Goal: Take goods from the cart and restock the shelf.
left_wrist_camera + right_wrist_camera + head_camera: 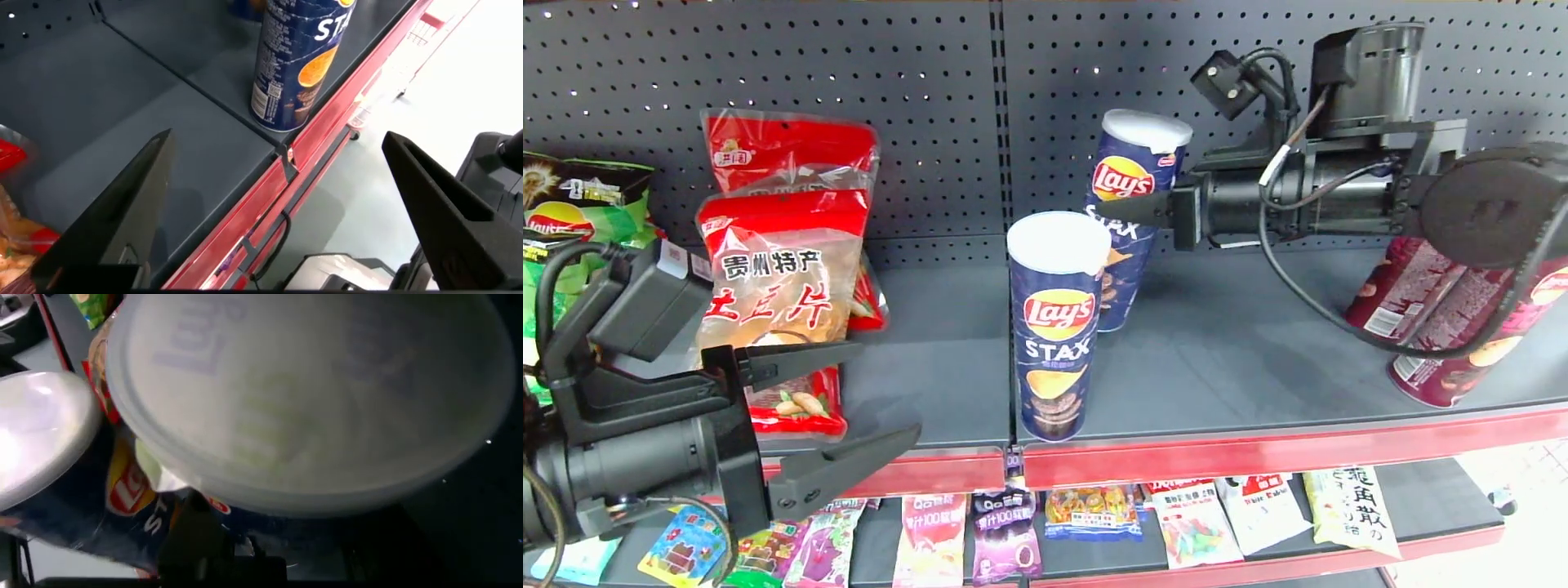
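Before a dark pegboard (931, 82), above the grey shelf (1241, 343), the right gripper (1152, 211) is closed on the upper part of a tilted blue can (1134, 175). If released while leaning, the can could be tipped onto the upright blue can (1054, 327) just in front, near the shelf's edge. Its base appears still above the shelf. The left gripper (886, 392) is held wide open, empty.

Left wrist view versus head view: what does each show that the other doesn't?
Left wrist only: the white barcode panel low on the upright blue cylindrical chip can. Head only: a second blue chip can, tilted, in the right gripper, and maroon cans standing at the right. Both: that upright can by the red shelf lip, and the left gripper, jaws open.
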You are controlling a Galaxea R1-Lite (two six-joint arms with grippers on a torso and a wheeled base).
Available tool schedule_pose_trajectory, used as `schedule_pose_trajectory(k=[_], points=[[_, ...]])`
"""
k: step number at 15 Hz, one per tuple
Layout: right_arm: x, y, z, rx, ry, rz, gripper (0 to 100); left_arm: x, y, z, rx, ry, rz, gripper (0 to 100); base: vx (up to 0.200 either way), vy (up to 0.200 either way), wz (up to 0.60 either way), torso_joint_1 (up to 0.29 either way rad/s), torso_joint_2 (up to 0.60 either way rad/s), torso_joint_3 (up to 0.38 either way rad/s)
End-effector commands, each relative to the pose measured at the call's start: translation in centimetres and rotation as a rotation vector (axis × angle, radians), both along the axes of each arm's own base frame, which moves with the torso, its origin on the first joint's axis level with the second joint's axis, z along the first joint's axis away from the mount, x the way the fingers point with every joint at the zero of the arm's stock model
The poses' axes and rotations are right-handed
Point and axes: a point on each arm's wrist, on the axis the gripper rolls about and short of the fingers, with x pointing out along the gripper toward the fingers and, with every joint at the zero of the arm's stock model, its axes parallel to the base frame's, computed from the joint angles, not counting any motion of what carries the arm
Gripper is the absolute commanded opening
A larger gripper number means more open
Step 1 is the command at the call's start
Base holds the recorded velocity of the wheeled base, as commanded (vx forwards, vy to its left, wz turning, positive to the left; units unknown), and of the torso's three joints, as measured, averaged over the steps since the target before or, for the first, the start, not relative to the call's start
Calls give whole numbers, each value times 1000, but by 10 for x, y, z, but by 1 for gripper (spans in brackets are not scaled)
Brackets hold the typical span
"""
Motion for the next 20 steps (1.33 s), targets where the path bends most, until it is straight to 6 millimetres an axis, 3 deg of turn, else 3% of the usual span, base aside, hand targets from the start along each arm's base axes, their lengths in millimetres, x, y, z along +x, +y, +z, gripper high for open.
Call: schedule_pose_trajectory(k=[1, 4, 15, 16, 20], points=[[22, 14, -17, -13, 22, 8, 0, -1, 0, 1, -2, -4, 0, 100, 0, 0, 0, 0, 0, 0], [32, 20, -23, -30, 6, 15, 0, -1, 0, 1, -3, -6, 7, 100, 0, 0, 0, 0, 0, 0], [37, 35, -35, -41, 22, 42, 0, 0, 1, 0, 0, -1, 11, 100, 0, 0, 0, 0, 0, 0], [37, 35, -36, -44, 23, 42, 100, 0, 1, 0, 0, -1, 11, 100, 0, 0, 0, 0, 0, 0], [32, 35, -33, -43, 23, 48, 100, 1, 1, -1, 2, 4, 11, 100, 0, 0, 0, 0, 0, 0]])
